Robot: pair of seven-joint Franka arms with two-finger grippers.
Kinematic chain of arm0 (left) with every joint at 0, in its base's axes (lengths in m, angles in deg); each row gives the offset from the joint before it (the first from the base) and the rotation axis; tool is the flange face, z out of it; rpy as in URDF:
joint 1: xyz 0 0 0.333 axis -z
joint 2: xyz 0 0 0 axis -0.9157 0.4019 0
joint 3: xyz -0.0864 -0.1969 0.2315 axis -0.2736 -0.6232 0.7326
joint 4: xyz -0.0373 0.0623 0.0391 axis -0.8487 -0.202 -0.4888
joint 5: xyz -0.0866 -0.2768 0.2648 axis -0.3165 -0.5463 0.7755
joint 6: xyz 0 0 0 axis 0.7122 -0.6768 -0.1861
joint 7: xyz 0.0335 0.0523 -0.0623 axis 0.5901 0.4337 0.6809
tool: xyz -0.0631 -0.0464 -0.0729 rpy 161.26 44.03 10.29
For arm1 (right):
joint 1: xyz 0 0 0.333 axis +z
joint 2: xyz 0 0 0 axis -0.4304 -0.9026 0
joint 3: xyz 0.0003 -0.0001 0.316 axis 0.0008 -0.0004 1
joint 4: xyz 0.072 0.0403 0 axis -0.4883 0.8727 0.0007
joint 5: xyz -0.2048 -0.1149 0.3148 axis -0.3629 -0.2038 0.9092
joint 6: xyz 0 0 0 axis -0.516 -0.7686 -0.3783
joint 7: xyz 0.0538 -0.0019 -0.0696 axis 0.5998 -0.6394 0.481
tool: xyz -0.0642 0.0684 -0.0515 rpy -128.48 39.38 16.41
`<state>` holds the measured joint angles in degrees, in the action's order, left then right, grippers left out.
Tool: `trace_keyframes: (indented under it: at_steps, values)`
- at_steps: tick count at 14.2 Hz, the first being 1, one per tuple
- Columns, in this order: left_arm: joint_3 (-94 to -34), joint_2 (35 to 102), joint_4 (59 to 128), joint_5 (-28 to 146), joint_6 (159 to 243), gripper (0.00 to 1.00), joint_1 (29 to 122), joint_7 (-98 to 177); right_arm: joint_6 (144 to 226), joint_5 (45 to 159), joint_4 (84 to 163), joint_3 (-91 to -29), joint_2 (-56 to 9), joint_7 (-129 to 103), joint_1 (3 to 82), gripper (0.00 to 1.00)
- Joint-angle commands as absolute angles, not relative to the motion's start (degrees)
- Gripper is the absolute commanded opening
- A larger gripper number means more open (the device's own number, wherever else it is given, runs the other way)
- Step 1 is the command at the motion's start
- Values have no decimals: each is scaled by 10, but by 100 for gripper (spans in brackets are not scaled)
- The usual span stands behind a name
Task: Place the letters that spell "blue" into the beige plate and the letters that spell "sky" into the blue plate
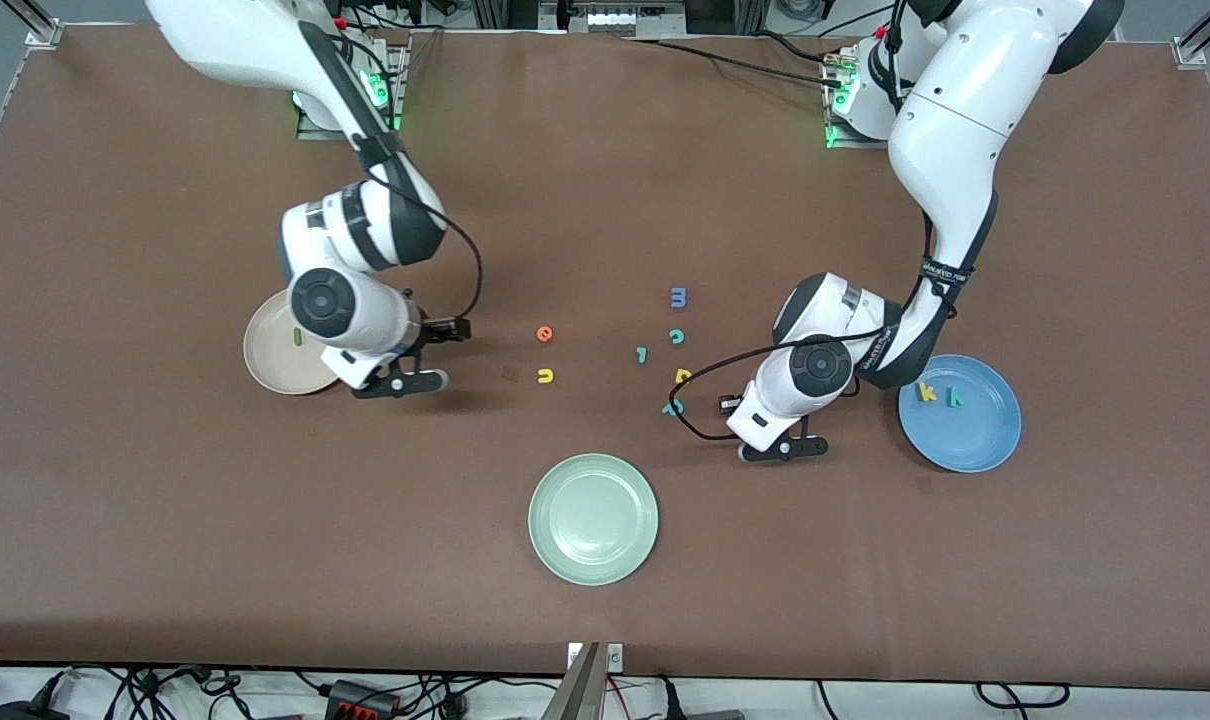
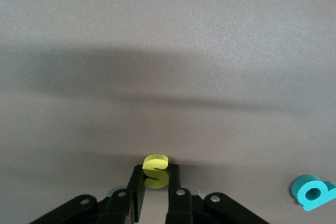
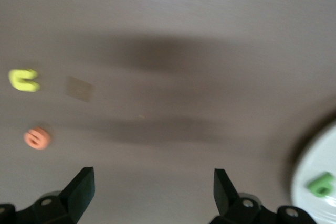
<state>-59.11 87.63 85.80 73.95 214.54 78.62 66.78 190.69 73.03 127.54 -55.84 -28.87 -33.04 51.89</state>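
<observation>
The left gripper is down at the brown table, between the blue plate and the loose letters in the middle, its fingers pinched on a small yellow letter s, which stands on edge between the pads; a teal p-shaped letter lies just beside it on the cloth; the blue plate sits toward the left arm's end of the table and already holds a yellow k and a teal letter, side by side near its rim; the right gripper hangs with its fingers spread wide and nothing between them, by the edge of the beige plate, which sits toward the right arm's end of the table; a light-green b lies on that plate in the right wrist view, and the front view shows a green letter there, the rest of the plate hidden by the arm; the orange e and the yellow u lie on the bare table between the two arms, the u nearer to the front camera than the e; a blue m, a teal c, a teal l and a yellow d-shaped letter are scattered near the left arm; a pale green plate sits nearest to the front camera, with nothing in it.
</observation>
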Motion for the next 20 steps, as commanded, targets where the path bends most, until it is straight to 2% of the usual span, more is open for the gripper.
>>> trace_keyframes:
  at_steps: [1, 4, 7, 8, 10, 11, 15, 16, 17, 18, 19, 20]
  values:
    - [-593, 862, 858, 747, 2139, 8, 777, 652, 1932, 741, 1228, -563, -337, -429, 573, 100]
    - [-590, 834, 834, 752, 2048, 8, 756, 597, 1976, 731, 1219, -564, -366, -445, 630, 100]
    - [-588, 814, 807, 752, 1934, 8, 691, 446, 2002, 720, 1219, -564, -381, -450, 660, 100]
    - [-587, 807, 805, 752, 1917, 8, 671, 394, 2003, 719, 1219, -566, -387, -451, 669, 94]
    - [-581, 802, 810, 757, 1902, 8, 628, 315, 2008, 718, 1219, -566, -391, -450, 671, 79]
    - [-569, 802, 812, 791, 1901, 8, 611, 287, 2009, 718, 1219, -566, -392, -450, 671, 75]
    - [-569, 826, 814, 825, 1932, 8, 558, 213, 2015, 718, 1219, -567, -401, -448, 672, 68]
    - [-569, 833, 818, 825, 1952, 12, 557, 208, 2015, 718, 1218, -567, -403, -448, 673, 68]
    - [-569, 836, 824, 825, 1959, 21, 556, 208, 2015, 717, 1218, -567, -404, -447, 673, 64]
    - [-569, 837, 823, 825, 1958, 50, 557, 208, 2015, 715, 1218, -567, -404, -445, 673, 64]
    - [-569, 837, 824, 825, 1957, 99, 558, 208, 2014, 710, 1218, -567, -403, -446, 673, 63]
    - [-570, 835, 824, 825, 1955, 100, 558, 208, 2014, 709, 1218, -567, -403, -446, 673, 60]
